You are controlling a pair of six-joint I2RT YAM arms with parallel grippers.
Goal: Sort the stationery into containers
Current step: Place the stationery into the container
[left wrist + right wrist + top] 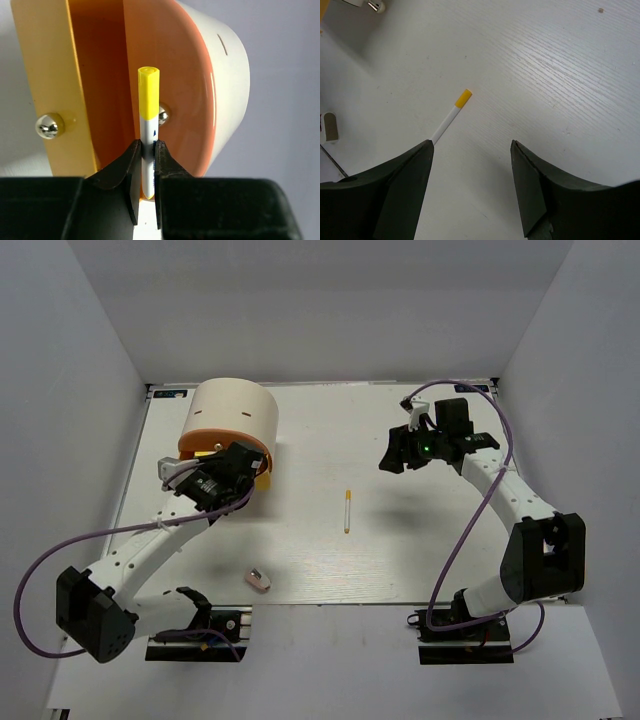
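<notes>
**A:** From above, where does the stationery lie?

**B:** A thin white pen with a yellow end [347,510] lies loose near the middle of the white wooden table [420,570]; a small pink-white eraser [259,579] sits near the front edge, well apart from it; the large cream-beige cylindrical box [235,410] stands at the far left, its yellow-orange drawer [264,476] standing out from the face.

**A:** And the arms?

**B:** The left gripper [245,465] is right at the box's front; the right gripper [392,458] hangs at the far right, well apart from that pen.

**A:** The left wrist view?

**B:** The left gripper [146,150] is clenched on a second white pen with a yellow cap [149,95], upright, cap up; it shows between the drawer front [50,75] and the orange round face [170,60]; each carries a small silver knob [50,125]; whether the pen is inside the drawer, I cannot tell.

**A:** The right wrist view?

**B:** The right gripper [471,143] is released, jaws wide, nothing between them; the loose pen [451,115] lies on the table just beyond the left finger; the eraser [330,126] shows at the left edge.
</notes>
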